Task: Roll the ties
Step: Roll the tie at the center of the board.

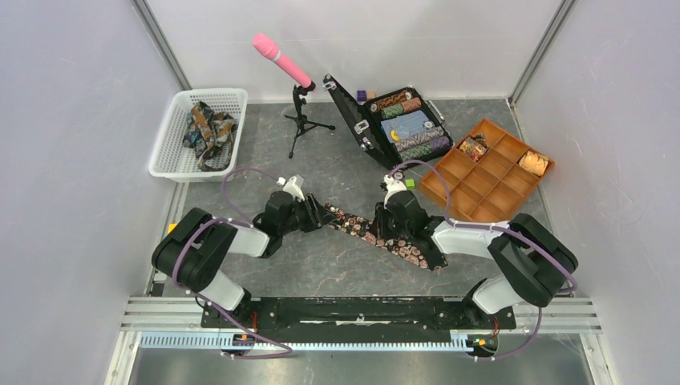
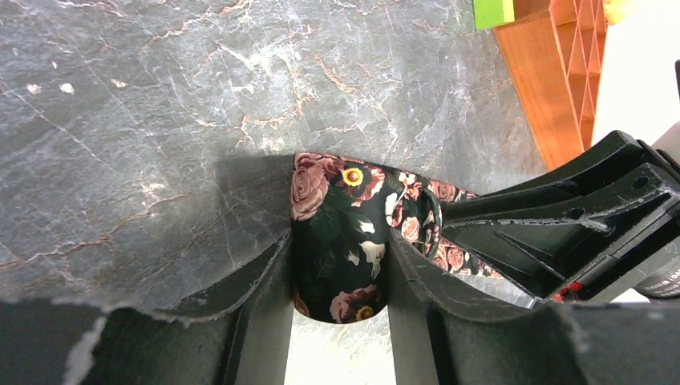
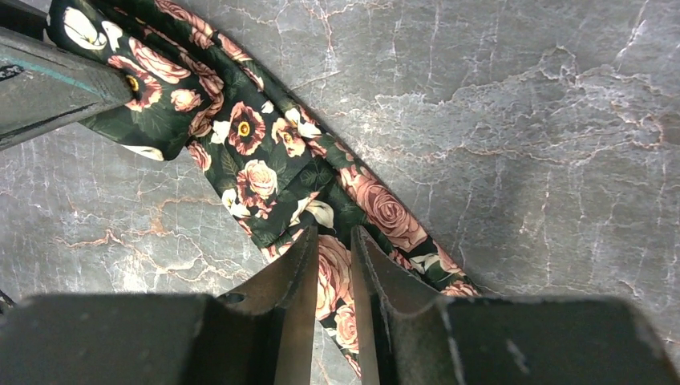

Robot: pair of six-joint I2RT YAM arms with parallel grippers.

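Observation:
A dark tie [image 1: 353, 223] printed with pink roses lies diagonally across the grey table between my two arms. My left gripper [image 1: 325, 212] is at its upper-left end. In the left wrist view the left gripper [image 2: 339, 241] is part open around the rolled end of the tie [image 2: 337, 216], and the coil fills the gap between the fingers. My right gripper [image 1: 386, 233] sits over the middle of the strip. In the right wrist view the right gripper [image 3: 334, 234] has its jaws drawn close on the tie [image 3: 248, 136], with rose fabric between them. The rest of the strip trails toward the near right.
A white basket [image 1: 172, 154] at the back left holds more ties [image 1: 207, 128]. A pink microphone [image 1: 281, 58] on a tripod, an open black case [image 1: 365, 132] of poker chips and an orange compartment tray [image 1: 489, 188] with two coils stand behind the arms.

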